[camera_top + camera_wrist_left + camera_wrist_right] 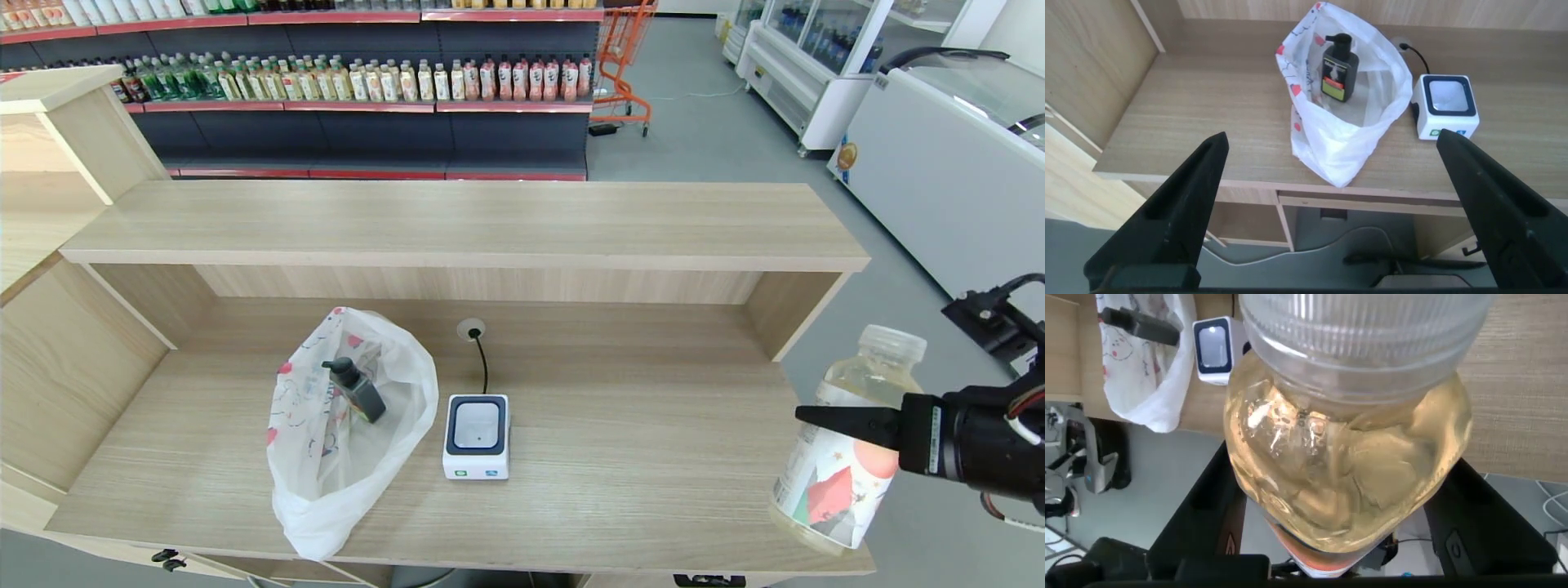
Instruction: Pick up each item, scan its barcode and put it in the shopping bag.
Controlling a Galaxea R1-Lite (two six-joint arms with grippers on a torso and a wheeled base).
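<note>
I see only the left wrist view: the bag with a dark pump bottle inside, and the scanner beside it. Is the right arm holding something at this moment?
Observer: Yes. The right pincer is shut on a drink bottle with pale yellow liquid.
Operator: Where is it, compared with the scanner?
Observer: Well to the right of the scanner, near the right end of the counter, not over the scanning window.
Operator: Does the bottle stand upright?
Observer: Nearly. It leans a little, with the clear cap on top.
</note>
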